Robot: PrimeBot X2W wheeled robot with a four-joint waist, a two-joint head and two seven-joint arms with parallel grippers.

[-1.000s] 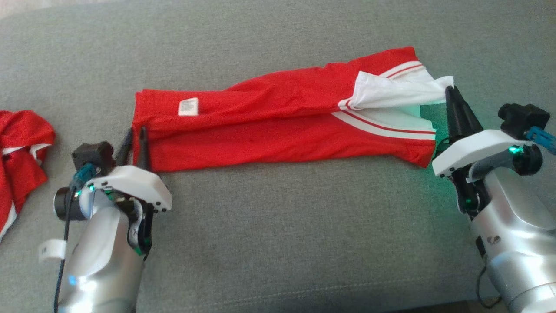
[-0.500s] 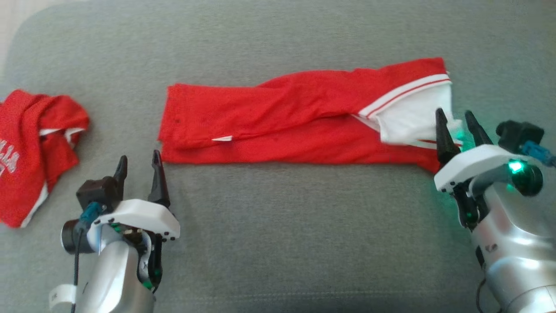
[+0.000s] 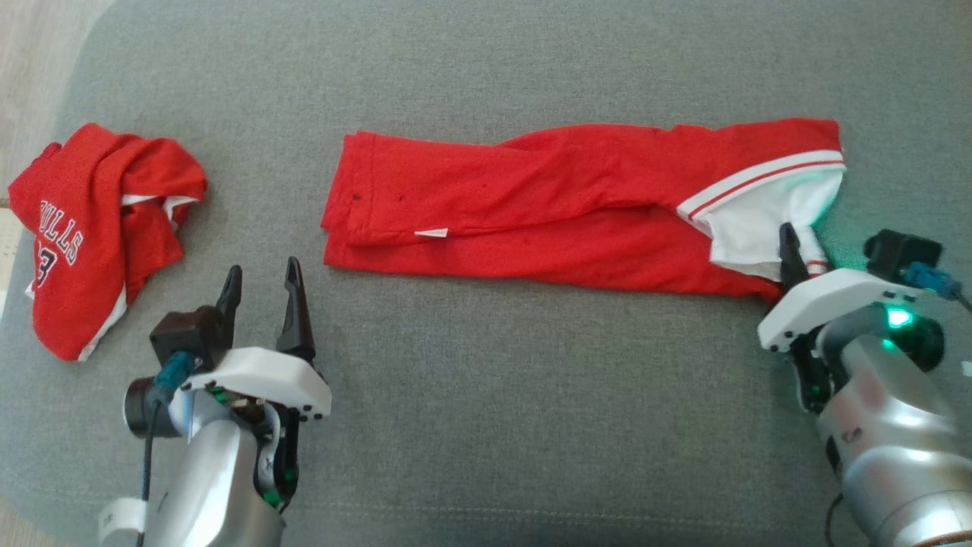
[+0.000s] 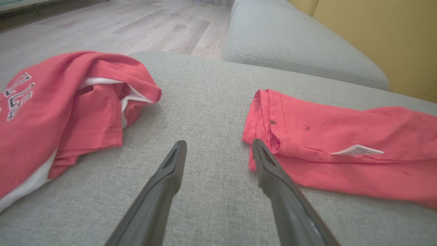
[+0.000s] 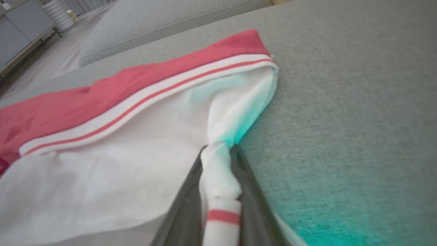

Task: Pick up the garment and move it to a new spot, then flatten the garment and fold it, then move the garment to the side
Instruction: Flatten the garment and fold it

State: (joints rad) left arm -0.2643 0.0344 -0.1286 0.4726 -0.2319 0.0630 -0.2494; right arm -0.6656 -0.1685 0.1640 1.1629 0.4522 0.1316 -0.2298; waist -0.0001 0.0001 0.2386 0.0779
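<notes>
The garment [image 3: 547,197] is a long red strip with a white, red-striped end, lying folded lengthwise across the grey cushion. My left gripper [image 3: 262,285] is open and holds nothing, standing just short of the garment's left end [image 4: 341,143], with its right fingertip close beside the hem. In the left wrist view the left gripper [image 4: 218,145] has bare cushion between its fingers. My right gripper [image 3: 797,243] is at the garment's right end. In the right wrist view the right gripper [image 5: 218,148] is shut on a bunched white corner of the garment [image 5: 102,102].
A second red jersey [image 3: 99,220] with lettering lies crumpled at the cushion's left end, also seen as the jersey [image 4: 51,109] left of my open fingers. The grey cushion [image 3: 531,418] spreads toward me. Wooden floor [image 3: 38,45] shows beyond its left edge.
The camera view has shifted. My left gripper opened, let go of the garment's left end and drew back. The right gripper opened, then closed again on the white corner.
</notes>
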